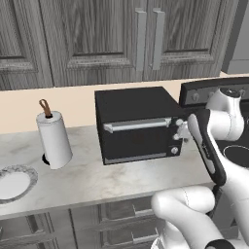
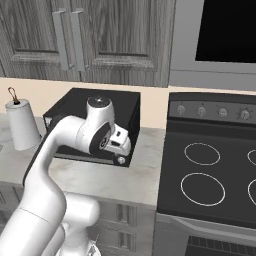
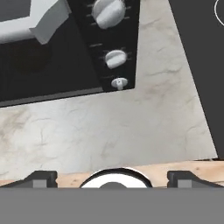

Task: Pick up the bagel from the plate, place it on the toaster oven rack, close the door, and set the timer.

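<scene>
Hovering beside the black toaster oven's silver knobs [image 3: 115, 58] with its flat black door [image 1: 138, 138] closed, the two-finger gripper [image 3: 113, 178], fingertips apart, seems set for the timer step, needing a grip on one knob.

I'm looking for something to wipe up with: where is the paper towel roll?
The paper towel roll stands upright on the counter, left of the black toaster oven in both base views, with the plate just in front of it at the left edge.
</scene>
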{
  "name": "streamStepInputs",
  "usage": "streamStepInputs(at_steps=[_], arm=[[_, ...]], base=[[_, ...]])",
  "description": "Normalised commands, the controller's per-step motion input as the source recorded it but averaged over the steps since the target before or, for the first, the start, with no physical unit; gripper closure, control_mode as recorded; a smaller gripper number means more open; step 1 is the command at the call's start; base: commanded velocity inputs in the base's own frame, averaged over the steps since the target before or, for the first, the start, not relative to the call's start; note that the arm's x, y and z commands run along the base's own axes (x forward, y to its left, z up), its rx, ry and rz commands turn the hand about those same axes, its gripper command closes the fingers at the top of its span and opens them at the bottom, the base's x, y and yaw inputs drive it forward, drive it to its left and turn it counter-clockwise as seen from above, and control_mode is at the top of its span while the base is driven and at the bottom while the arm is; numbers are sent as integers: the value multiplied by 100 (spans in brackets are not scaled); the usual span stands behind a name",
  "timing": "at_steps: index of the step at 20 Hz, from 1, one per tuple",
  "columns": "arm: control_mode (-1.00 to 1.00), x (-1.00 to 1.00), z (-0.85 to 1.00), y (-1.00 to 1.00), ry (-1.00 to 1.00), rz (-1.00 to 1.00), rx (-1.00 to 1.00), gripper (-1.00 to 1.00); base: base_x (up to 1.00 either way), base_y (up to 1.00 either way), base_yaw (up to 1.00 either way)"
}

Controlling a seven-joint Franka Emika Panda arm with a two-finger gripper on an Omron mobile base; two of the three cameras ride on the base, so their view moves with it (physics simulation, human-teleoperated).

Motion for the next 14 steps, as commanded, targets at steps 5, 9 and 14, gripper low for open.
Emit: streamStepInputs(at_steps=[5,9,14], arm=[[-100,1,-68,-9,4,24,0,-100],[-100,10,-42,-8,0,19,0,-100],[-100,16,-22,-8,0,13,0,-100]], base=[[0,0,0],[0,0,0],[0,0,0]])
